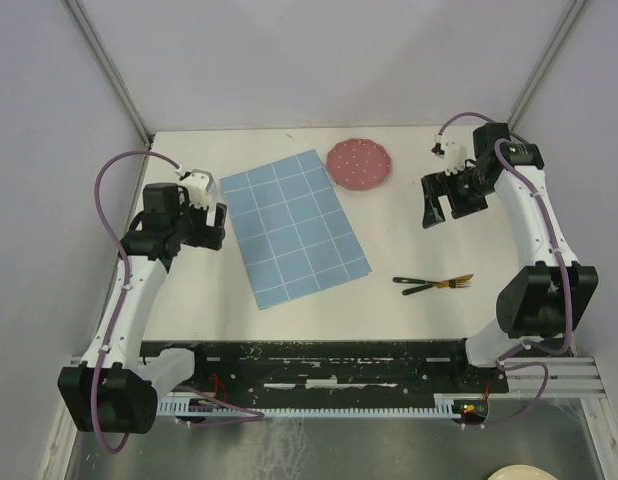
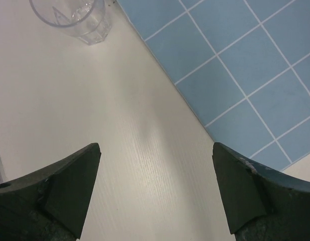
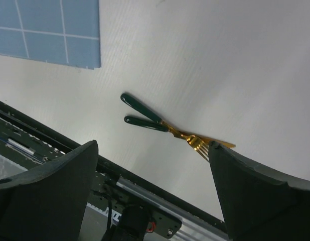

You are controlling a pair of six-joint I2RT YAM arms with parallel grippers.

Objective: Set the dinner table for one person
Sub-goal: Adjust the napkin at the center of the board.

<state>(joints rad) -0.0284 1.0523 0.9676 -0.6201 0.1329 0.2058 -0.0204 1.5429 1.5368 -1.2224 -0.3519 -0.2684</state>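
The white dinner table [image 1: 419, 235] carries a blue grid placemat [image 1: 289, 228], lying slanted at its middle. A pink dotted plate [image 1: 359, 163] sits just right of the placemat's far right corner. A gold fork and knife with green handles [image 1: 436, 284] lie crossed at the near right; they also show in the right wrist view [image 3: 165, 125]. A clear glass [image 2: 74, 17] stands left of the placemat [image 2: 245, 65]; it is hidden in the top view. My left gripper [image 1: 211, 225] [image 2: 156, 150] is open and empty over bare table beside the placemat. My right gripper [image 1: 444, 203] [image 3: 152, 145] is open and empty, raised beyond the cutlery.
A black rail [image 1: 329, 365] with the arm bases runs along the near table edge and shows in the right wrist view [image 3: 54, 145]. Grey enclosure walls and corner posts [image 1: 109, 70] close in the left, back and right sides. A pale dish [image 1: 524, 472] lies off the table, bottom right.
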